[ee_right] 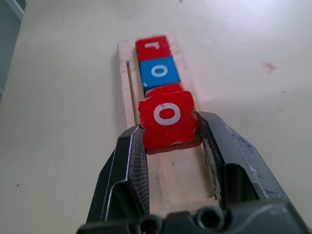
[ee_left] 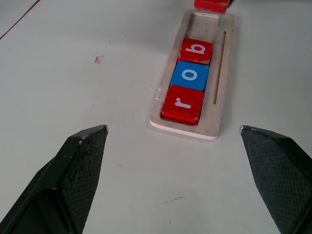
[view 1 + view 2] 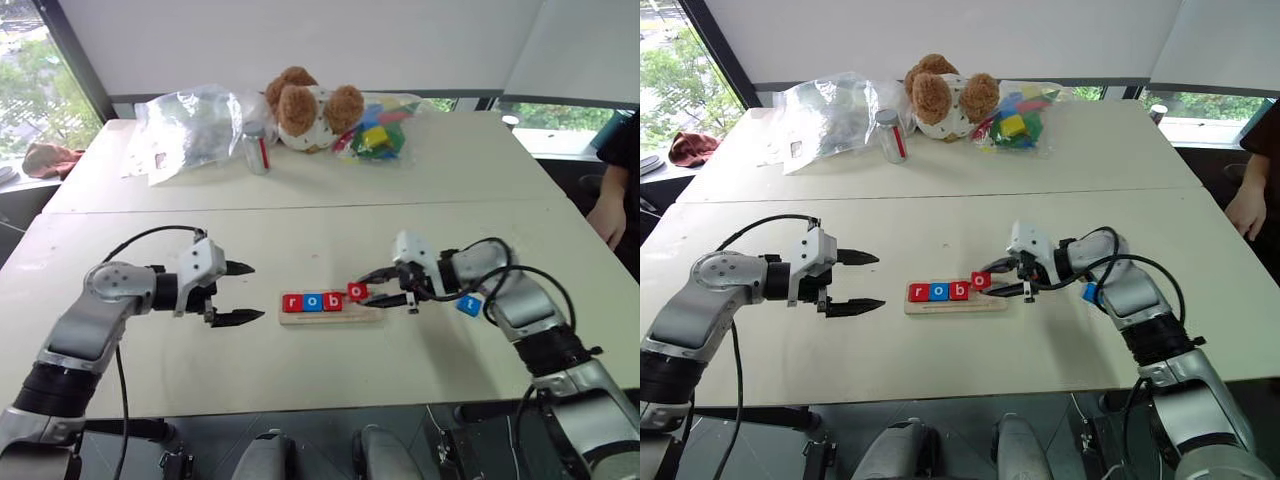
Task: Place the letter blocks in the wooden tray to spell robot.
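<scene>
Holding the red "o" tile (image 1: 168,121) pinched in my right gripper (image 3: 385,286), I hover it over the wooden tray (image 3: 368,316), just past the seated "r" (image 2: 183,103), blue "o" (image 2: 190,75) and "b" (image 2: 197,49). Next I judge it must lower flat into the bare channel touching the "b". My left gripper (image 3: 238,293) waits wide apart beside the tray's other end. The blue "t" tile (image 3: 469,306) lies by my right forearm; the table's near edge has open room.

The tray (image 2: 217,73) looked like pale smooth wood, the tiles (image 2: 190,75) glossy painted, and the black fingertips (image 2: 80,161) had rough, knurled pads.
</scene>
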You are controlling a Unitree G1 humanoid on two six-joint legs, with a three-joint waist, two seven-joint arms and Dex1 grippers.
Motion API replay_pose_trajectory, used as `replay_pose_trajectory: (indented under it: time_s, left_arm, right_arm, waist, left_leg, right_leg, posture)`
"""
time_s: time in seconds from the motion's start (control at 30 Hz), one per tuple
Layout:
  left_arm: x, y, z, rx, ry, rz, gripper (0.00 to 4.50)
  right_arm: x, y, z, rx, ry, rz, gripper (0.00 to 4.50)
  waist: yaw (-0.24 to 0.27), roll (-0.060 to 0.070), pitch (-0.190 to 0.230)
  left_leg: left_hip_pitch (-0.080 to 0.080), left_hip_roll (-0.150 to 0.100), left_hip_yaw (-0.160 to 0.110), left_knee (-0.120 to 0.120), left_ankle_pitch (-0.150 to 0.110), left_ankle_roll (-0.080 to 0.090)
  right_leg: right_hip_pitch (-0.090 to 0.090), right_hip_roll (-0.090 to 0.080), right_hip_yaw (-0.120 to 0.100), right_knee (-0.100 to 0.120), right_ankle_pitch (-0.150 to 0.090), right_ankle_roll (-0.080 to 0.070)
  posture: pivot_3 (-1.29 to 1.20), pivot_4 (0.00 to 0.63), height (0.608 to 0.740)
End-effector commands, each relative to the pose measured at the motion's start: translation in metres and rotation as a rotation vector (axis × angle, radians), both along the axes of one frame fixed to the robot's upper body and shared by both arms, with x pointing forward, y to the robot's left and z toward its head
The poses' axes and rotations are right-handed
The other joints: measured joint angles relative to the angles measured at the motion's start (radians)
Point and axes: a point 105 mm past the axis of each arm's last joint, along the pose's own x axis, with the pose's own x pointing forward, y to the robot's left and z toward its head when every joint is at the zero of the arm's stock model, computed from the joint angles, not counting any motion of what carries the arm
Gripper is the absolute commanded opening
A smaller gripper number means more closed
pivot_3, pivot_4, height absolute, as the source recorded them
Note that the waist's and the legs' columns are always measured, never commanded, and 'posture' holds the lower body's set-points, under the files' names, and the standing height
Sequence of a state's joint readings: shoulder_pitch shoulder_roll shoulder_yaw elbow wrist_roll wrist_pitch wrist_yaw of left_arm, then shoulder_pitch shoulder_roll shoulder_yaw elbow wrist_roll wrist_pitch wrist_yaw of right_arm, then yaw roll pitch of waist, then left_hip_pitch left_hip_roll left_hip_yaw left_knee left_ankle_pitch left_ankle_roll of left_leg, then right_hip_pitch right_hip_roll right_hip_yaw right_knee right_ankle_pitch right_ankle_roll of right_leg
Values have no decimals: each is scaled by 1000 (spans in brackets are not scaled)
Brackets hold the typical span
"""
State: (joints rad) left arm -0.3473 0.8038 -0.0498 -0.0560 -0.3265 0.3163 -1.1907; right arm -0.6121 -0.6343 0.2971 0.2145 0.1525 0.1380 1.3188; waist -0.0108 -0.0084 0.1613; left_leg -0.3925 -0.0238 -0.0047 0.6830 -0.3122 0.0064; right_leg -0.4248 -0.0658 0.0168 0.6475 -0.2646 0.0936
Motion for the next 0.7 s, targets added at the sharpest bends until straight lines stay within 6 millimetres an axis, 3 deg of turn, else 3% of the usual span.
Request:
replay_pose_trajectory:
  time_s: [0.03, 0.57, 0.7]
  left_arm:
    - [-1, 2, 8, 2, -48, 8, 4500]
    - [-2, -2, 7, -16, -59, 31, 4500]
    - [-2, -4, 7, -21, -60, 27, 4500]
  right_arm:
    - [8, 7, 6, -25, -63, 56, 1109]
    - [15, 8, -5, -75, -63, 88, 1109]
    - [20, 10, 5, -21, -64, 51, 1109]
  waist:
    - [-2, 0, 0]
    - [-4, 0, 0]
    - [-4, 0, 0]
  left_leg:
    - [0, 0, 0, 0, 0, 0]
    - [0, 1, 0, -1, 0, -1]
    - [0, 1, 0, -1, 0, -1]
  right_leg:
    - [0, 0, 0, 0, 0, 0]
    - [-2, 0, 0, 1, 0, 0]
    - [-2, 0, 0, 1, 0, 0]
  posture:
    - [0, 150, 740]
    - [0, 150, 740]
    - [0, 150, 740]
